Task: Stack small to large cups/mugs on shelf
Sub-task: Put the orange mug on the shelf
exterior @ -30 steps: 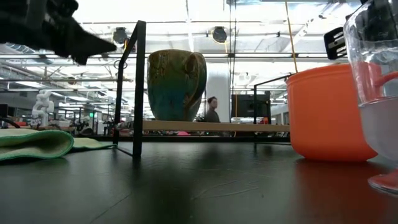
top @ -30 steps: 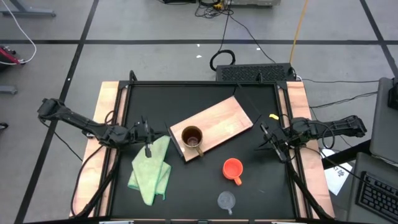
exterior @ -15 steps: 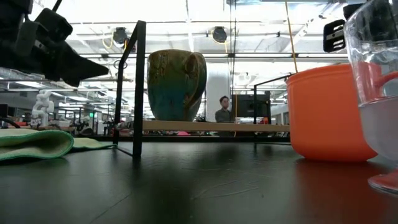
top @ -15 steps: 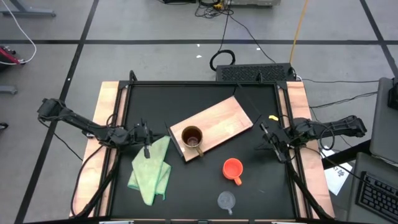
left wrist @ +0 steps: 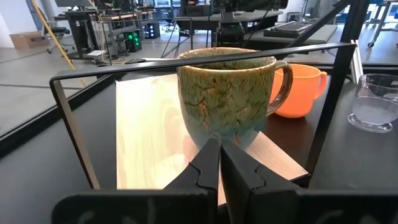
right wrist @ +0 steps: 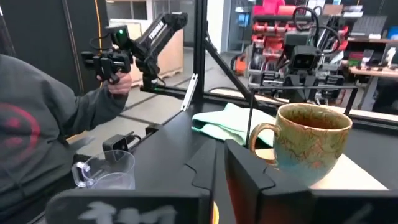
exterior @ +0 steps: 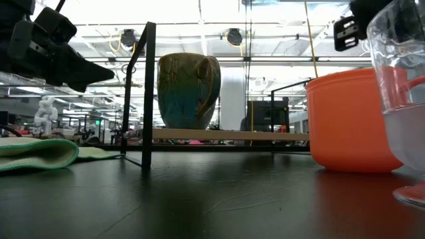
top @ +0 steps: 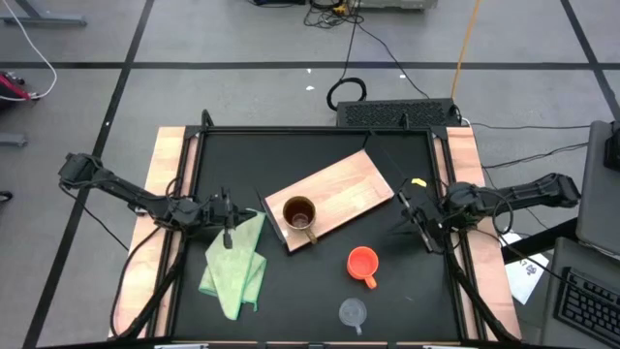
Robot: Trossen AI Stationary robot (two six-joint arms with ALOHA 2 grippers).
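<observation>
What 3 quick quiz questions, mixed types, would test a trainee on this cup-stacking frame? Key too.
1. True or false: the brown mug stands on the shelf.
2. Which lies nearest the table's front edge? A) orange mug B) clear glass cup C) green cloth
3. Fill in: the left gripper hovers over the ____, its fingers shut and holding nothing.

Key:
1. True; it sits at the board's end nearest the cloth.
2. B.
3. Green cloth. The right gripper waits at the table's right side, beyond the shelf's other end.
</observation>
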